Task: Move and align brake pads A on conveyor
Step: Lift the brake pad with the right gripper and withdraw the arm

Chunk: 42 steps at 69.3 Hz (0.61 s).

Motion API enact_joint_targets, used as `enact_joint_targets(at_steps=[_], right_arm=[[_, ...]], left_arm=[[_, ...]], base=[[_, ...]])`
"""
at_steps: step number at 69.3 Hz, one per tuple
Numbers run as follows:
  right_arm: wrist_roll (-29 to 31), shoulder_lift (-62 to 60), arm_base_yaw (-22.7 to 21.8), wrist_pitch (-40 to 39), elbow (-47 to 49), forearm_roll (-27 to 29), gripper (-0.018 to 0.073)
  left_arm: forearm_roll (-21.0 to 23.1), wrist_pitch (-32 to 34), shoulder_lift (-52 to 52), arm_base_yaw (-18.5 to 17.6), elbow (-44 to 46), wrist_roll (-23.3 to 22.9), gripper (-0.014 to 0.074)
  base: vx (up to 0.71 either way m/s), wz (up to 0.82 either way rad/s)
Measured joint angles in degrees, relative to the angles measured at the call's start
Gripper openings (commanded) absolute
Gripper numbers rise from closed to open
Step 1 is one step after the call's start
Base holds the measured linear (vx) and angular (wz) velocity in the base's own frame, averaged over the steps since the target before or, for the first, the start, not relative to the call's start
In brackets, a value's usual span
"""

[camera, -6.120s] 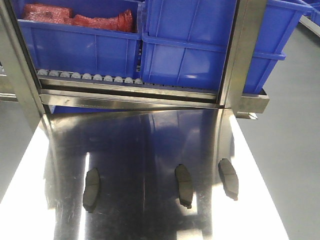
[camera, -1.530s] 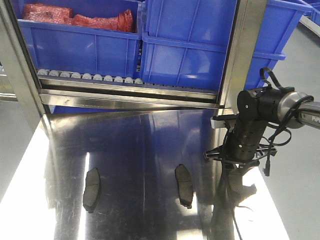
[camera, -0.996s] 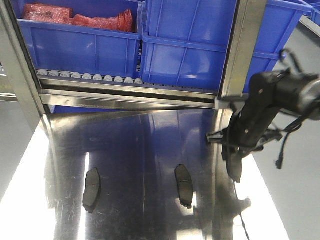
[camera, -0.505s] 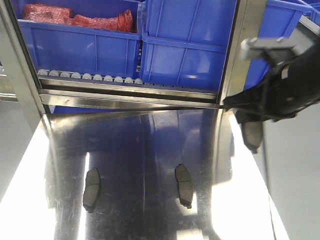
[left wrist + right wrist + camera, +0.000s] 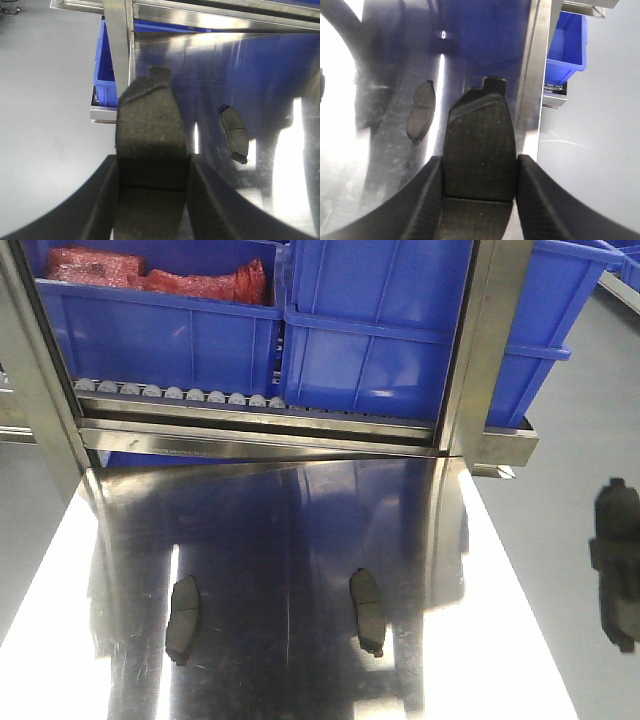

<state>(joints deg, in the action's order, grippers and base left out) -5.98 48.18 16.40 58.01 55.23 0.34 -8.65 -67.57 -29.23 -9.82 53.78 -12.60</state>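
The left gripper point(image 5: 152, 167) is clamped on a brake pad point(image 5: 150, 120). The pad is wedged between its fingers point(image 5: 102, 200), tabbed end poking out past them, above the left edge of the steel tabletop point(image 5: 280, 75). The right gripper point(image 5: 480, 165) pinches a second pad point(image 5: 480, 127) likewise, over the tabletop's right edge. A third pad point(image 5: 183, 618) lies flat on the tabletop's left side, and a fourth pad point(image 5: 367, 610) lies near its middle.

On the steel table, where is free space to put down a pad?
Bare steel table between the left pad and the right pad, right of that pad to the edge, and behind both up to the rack rail. Crowded only above: blue bins.
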Motion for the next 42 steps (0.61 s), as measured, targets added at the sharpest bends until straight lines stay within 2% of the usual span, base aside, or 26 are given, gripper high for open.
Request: enact_joint_targets(at_steps=[19, 42], right_arm=[[0.00, -10.49, 0.00, -2.00, -6.07, 0.00, -0.0011], [0.00, -13.21, 0.00, -2.75, -6.19, 0.00, -0.0011]], left_arm=[[0.00, 0.00, 0.00, 0.00, 0.00, 0.00, -0.0006], [0.00, 0.00, 0.00, 0.00, 0.00, 0.00, -0.0006]], base=[[0.00, 0.00], [0.00, 0.00]])
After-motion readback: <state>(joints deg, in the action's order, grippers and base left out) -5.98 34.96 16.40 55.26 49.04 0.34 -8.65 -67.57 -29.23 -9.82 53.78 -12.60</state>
